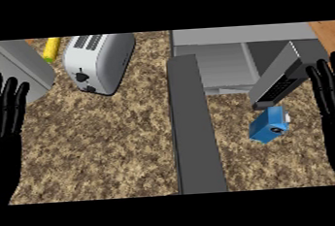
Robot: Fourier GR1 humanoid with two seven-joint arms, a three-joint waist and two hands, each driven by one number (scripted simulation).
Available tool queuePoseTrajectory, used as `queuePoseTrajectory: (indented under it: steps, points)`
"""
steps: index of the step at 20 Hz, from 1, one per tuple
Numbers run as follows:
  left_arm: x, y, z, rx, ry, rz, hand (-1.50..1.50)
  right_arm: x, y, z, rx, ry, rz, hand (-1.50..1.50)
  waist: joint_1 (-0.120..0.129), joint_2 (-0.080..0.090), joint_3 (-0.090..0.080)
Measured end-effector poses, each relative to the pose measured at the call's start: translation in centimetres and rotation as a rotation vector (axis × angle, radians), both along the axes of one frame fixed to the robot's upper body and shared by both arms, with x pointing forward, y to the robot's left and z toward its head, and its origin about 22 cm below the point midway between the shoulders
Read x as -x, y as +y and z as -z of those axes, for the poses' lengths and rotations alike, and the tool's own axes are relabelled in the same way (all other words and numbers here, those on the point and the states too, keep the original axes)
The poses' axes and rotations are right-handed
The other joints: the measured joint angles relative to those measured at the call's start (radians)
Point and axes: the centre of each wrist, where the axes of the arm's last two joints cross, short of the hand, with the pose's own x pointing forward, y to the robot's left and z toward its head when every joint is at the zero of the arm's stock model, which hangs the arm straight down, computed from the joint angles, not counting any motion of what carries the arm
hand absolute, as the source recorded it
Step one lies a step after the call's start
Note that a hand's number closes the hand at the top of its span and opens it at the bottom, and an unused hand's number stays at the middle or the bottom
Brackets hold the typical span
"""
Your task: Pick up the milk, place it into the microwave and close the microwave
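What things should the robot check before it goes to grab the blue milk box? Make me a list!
1. Milk in sight: ok. The blue milk carton sits on the counter, in front of the microwave.
2. Microwave door open: ok. The door swings out toward the robot, left of the milk.
3. Right hand free: ok. The right hand is open, fingers up, at the view's right edge.
4. Left hand free: ok. The left hand is open at the left edge.
5. Room inside the microwave: cannot tell. Only part of the inside shows.
6. Toaster out of the way: ok. The toaster stands far left of the milk.
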Motion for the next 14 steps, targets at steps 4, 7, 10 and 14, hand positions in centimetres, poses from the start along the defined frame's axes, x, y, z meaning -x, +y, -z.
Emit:
queuePoseTrajectory:
  steps: [4,7,10,14]
  points:
    - [-1.0,0.1,0.2,0.021,0.006,0.002,-1.5,-0.6,0.3,-1.3,-0.008,-0.006,0.013,-1.5,0.007,0.008,0.018]
    - [-1.3,0.6,1.5,0.057,0.041,-0.01,-1.5,-1.3,0.6,-2.6,-0.016,0.022,0.01,-1.5,0.01,0.01,0.023]
    - [-0.9,0.5,2.4,0.102,0.101,-0.025,-1.5,-1.6,0.5,-2.8,-0.023,0.079,-0.002,-1.5,0.013,0.011,0.026]
    - [0.3,2.1,1.9,0.127,0.135,-0.04,-1.5,-0.6,2.0,-4.0,-0.024,0.113,-0.01,-1.5,0.014,0.011,0.027]
